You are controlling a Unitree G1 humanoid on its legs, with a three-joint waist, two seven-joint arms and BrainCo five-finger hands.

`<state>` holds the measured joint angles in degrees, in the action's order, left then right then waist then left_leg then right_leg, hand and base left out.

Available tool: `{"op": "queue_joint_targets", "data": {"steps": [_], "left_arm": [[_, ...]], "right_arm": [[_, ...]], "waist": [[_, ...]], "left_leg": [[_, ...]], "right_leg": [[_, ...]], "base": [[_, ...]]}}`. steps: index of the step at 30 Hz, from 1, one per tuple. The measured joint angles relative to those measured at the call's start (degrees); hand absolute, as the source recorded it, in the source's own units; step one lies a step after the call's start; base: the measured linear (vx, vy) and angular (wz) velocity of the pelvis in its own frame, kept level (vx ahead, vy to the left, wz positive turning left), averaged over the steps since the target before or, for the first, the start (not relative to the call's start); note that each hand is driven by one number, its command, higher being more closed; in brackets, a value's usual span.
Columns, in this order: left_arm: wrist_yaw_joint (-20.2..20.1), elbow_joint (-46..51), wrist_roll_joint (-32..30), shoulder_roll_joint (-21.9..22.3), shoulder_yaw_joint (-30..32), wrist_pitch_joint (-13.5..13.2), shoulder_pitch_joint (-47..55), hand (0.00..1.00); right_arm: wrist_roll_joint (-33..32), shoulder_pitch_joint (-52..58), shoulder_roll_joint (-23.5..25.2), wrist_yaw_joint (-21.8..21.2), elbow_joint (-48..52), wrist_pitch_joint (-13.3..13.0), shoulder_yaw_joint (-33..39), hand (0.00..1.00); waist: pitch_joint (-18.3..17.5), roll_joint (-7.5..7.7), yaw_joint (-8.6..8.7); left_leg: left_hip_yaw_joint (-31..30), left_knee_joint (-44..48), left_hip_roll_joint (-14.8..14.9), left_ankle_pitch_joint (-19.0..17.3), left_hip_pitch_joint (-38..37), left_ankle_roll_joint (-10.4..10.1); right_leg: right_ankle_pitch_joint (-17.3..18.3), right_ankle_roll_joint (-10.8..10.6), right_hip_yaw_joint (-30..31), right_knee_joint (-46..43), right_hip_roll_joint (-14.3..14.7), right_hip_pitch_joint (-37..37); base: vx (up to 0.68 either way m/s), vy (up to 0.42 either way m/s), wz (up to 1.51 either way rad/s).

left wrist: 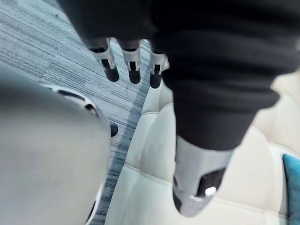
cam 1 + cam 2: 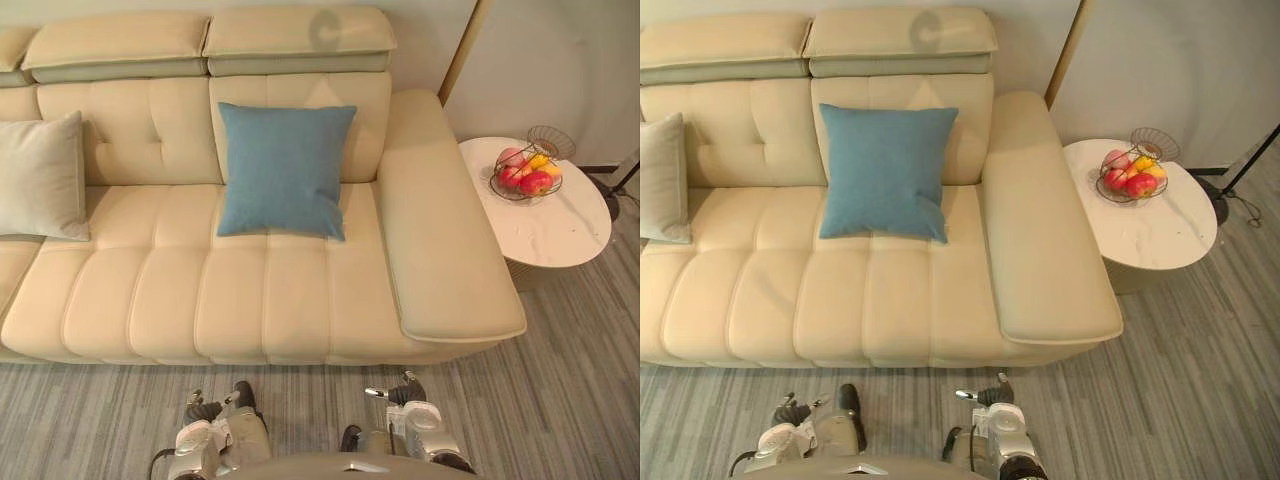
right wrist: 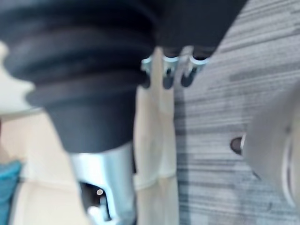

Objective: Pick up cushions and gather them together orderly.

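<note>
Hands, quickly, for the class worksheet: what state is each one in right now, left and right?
Left hand: open, fingers straight, holding nothing.
Right hand: open, fingers straight, holding nothing.

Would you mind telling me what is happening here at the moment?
The robot faces a cream sofa, and nothing is being handled yet. Its left hand and right hand hang open, low over the floor, holding nothing. A blue cushion leans on the backrest, and a pale grey cushion sits apart from it at the sofa's left end.
</note>
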<state>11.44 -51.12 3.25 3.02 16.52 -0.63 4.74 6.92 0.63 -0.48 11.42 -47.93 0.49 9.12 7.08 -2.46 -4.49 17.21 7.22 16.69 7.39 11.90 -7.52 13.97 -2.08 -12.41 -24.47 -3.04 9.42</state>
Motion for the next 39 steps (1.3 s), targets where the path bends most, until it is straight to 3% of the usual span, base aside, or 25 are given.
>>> {"op": "queue_joint_targets", "data": {"steps": [2,4,5,7,10,15,17,18,19,21,22,23,24,25,26,27,29,31,32,33,34,36,37,39], "left_arm": [[0.16,0.11,-0.13,-0.41,-0.76,-0.08,0.34,0.0],[0.23,0.05,-0.11,-0.47,-0.74,-0.11,0.21,0.0],[0.22,-0.01,-0.13,-0.36,-0.59,-0.12,0.6,0.0],[-0.1,-0.06,-0.14,-0.01,0.59,-0.17,0.55,0.0],[-0.7,-0.44,-0.34,-0.32,1.69,-0.16,1.03,0.0],[-1.58,-2.9,-2.51,-1.83,1.66,0.11,0.36,0.0],[-1.85,-4.22,-3.72,-2.16,1.15,0.28,-0.68,0.0],[-1.89,-4.92,-4.3,-2.13,0.88,0.52,-1.19,0.0],[-1.9,-5.14,-4.68,-2.08,0.78,0.58,-1.27,0.0],[-1.93,-5.34,-5.22,-1.71,0.4,0.68,-2.04,0.0],[-1.94,-5.63,-5.55,-1.52,0.18,0.67,-2.07,0.0],[-2.19,-5.78,-5.8,-1.48,-0.03,0.7,-2.15,0.0],[-2.27,-5.8,-5.82,-1.52,-0.45,0.71,-2.23,0.0],[-2.35,-5.71,-5.84,-1.59,-1.51,0.79,-2.69,0.0],[-2.36,-5.75,-5.84,-1.66,-2.36,0.79,-2.99,0.0],[-2.44,-5.8,-6.03,-2.12,-2.75,0.79,-2.9,0.0],[-3.03,-5.91,-7.0,-2.04,-3.25,0.76,-2.86,0.0],[-3.18,-6.16,-8.0,-2.3,-3.19,0.76,-2.68,0.0],[-3.24,-6.23,-8.06,-2.01,-3.26,0.74,-2.55,0.0],[-3.42,-5.81,-8.14,-2.16,-2.94,0.72,-2.13,0.0],[-3.5,-4.96,-7.39,-0.98,-1.9,0.59,-1.68,0.0],[-3.66,-4.38,-7.38,-1.03,-1.88,0.49,-1.65,0.0],[-3.58,-3.77,-7.39,-1.16,-2.02,0.49,-1.76,0.0],[-3.55,-3.08,-7.38,-0.68,-1.98,0.04,-1.8,0.0]], "right_arm": [[-0.04,0.72,0.02,0.15,-0.04,0.0,0.28,0.0],[-0.05,1.08,-0.5,0.39,-0.1,0.06,0.72,0.0],[-0.04,1.75,-0.42,0.38,-0.12,0.11,0.77,0.0],[-0.02,2.21,0.33,0.11,-0.18,0.56,1.75,0.0],[-0.04,3.31,1.19,-0.19,-0.25,0.84,3.09,0.0],[-0.55,4.36,2.12,-0.25,-0.76,0.95,5.75,0.0],[-1.02,4.5,1.87,-0.27,-1.59,0.96,6.55,0.0],[-1.02,3.88,1.51,-0.27,-2.62,0.97,7.06,0.0],[-1.03,3.86,1.51,-0.27,-2.72,0.98,7.18,0.0],[-1.43,3.11,1.42,-0.28,-2.92,0.94,7.31,0.0],[-2.09,2.73,1.19,-0.3,-2.82,0.5,7.18,0.0],[-2.14,1.6,0.55,-0.3,-3.17,0.6,6.76,0.0],[-2.17,1.06,0.37,-0.32,-3.19,0.95,6.95,0.0],[-2.15,0.87,-0.06,-0.3,-3.53,1.15,7.55,0.0],[-2.6,1.21,-0.12,-0.38,-4.36,1.18,8.71,0.0],[-2.62,1.22,-0.17,-0.34,-4.71,1.04,9.38,0.0],[-2.58,1.05,-0.99,-0.36,-5.07,0.92,9.07,0.0],[-3.1,0.72,-0.84,-0.27,-5.26,0.95,9.47,0.0],[-3.39,0.8,-1.01,-0.27,-4.88,0.95,9.49,0.0],[-3.61,0.96,-0.84,-0.03,-4.22,0.92,9.39,0.0],[-4.31,0.91,-1.38,0.03,-4.53,1.04,9.05,0.0],[-4.37,0.33,-1.31,0.06,-4.81,1.06,7.98,0.0],[-4.37,0.38,-0.9,0.06,-5.08,1.28,7.93,0.0],[-4.36,0.77,-0.92,0.13,-4.84,1.58,7.92,0.0]], "waist": [[0.12,0.94,0.8],[0.2,1.15,1.06],[0.24,1.22,1.32],[0.52,1.42,0.86],[-0.16,2.13,1.17],[-1.5,3.81,2.11],[-2.07,3.82,2.72],[-2.17,3.79,2.83],[-2.04,3.19,2.88],[-2.0,2.87,2.75],[-1.67,2.36,2.4],[-1.39,1.83,2.17],[-0.95,1.13,2.45],[-0.71,1.28,2.91],[-0.45,1.35,3.17],[-0.27,0.88,3.35],[-0.29,-0.09,3.71],[0.01,-0.62,3.74],[0.32,-1.46,3.53],[1.06,-0.48,3.76],[1.73,-1.53,2.62],[1.8,-1.54,2.08],[2.19,-0.5,2.11],[2.22,-0.03,1.5]], "left_leg": [[-0.65,0.15,-1.13,-2.0,0.18,0.35],[-1.88,4.87,-3.42,-3.69,-0.42,1.21],[-2.61,8.8,-4.77,-9.83,-1.56,1.21],[-3.86,11.86,-6.14,-15.49,-2.97,1.21],[-3.18,11.62,-8.58,-19.99,-4.91,1.35],[-0.95,8.52,-10.89,-20.37,-7.24,1.88],[0.47,7.46,-11.33,-20.04,-8.4,1.96],[2.23,7.89,-11.01,-19.43,-9.08,3.41],[2.93,7.88,-10.92,-19.42,-9.34,3.42],[5.85,8.39,-9.75,-19.37,-9.71,3.52],[7.88,8.46,-8.96,-19.32,-10.11,3.62],[11.88,7.39,-7.67,-19.02,-10.99,4.75],[13.27,6.78,-7.62,-19.11,-11.62,4.94],[15.75,5.36,-8.26,-19.3,-13.44,4.75],[17.79,5.2,-8.54,-19.61,-15.13,4.23],[18.83,5.3,-8.88,-19.79,-16.61,3.9],[18.86,6.08,-8.23,-19.86,-17.99,3.79],[18.79,15.93,-4.33,-19.93,-16.44,3.71],[18.17,20.69,-1.37,-20.03,-15.13,3.83],[16.76,30.92,0.4,-19.8,-13.27,4.65],[10.82,42.08,3.31,-20.98,-9.68,6.96],[5.94,44.8,1.16,-22.87,-6.16,5.93],[3.23,41.72,-2.34,-23.39,-3.81,6.53],[0.96,37.74,-3.61,-23.66,-1.44,6.0]], "right_leg": [[-1.06,2.01,-0.46,1.77,-1.15,0.27],[-2.46,1.84,-0.3,2.8,-2.76,0.81],[-3.86,1.3,1.59,3.71,-2.97,1.42],[-4.76,0.28,5.99,3.72,-2.53,2.65],[-8.19,-0.3,11.68,8.59,-1.58,2.06],[-15.05,-0.45,16.05,17.04,-1.52,0.4],[-17.03,-1.8,17.99,18.21,-1.17,0.5],[-17.74,-2.22,19.65,18.37,-0.13,0.93],[-17.85,-2.17,20.25,18.49,0.18,1.22],[-20.53,-0.23,20.22,17.53,2.48,3.96],[-22.62,1.53,17.45,17.44,3.67,5.42],[-24.68,4.89,9.57,18.99,4.07,6.87],[-22.42,7.09,3.71,18.02,3.39,7.01],[-15.61,8.71,-8.19,13.28,0.71,7.13],[-12.32,9.13,-14.9,10.64,-1.26,6.49],[-12.5,8.66,-15.55,9.92,-1.12,5.73],[-11.64,7.54,-10.23,10.67,1.71,5.28],[-8.56,6.06,-8.97,11.98,3.72,4.42],[-7.09,7.43,-9.88,9.88,3.79,4.05],[-6.23,8.31,-9.95,5.62,2.78,4.56],[-5.66,8.98,-5.89,4.4,6.04,3.19],[-5.52,9.18,-1.0,7.1,8.32,1.67],[-5.95,8.24,1.52,11.61,8.32,-1.1],[-6.63,6.95,4.06,13.69,8.47,-2.6]], "base": [[-0.22,0.03,-0.01],[-0.14,0.145,-0.25],[-0.11,0.171,-0.49],[-0.09,0.19,-0.86],[-0.09,0.2,-1.09],[0.0,0.167,-0.78],[0.16,0.089,-0.74],[0.2,0.07,-0.77],[0.15,0.035,-0.9],[0.11,-0.007,-1.3],[0.07,-0.096,-2.23],[0.06,-0.139,-1.9],[0.05,-0.184,-1.63],[0.03,-0.141,-0.98],[0.03,-0.142,-1.11],[0.03,-0.12,-1.2],[0.02,-0.116,-1.1],[0.07,-0.127,-1.04],[0.15,-0.104,-0.91],[0.09,-0.086,-1.23],[0.03,-0.031,-1.33],[0.06,-0.005,-1.63],[0.14,-0.002,-1.58],[0.15,0.012,-1.35]]}}
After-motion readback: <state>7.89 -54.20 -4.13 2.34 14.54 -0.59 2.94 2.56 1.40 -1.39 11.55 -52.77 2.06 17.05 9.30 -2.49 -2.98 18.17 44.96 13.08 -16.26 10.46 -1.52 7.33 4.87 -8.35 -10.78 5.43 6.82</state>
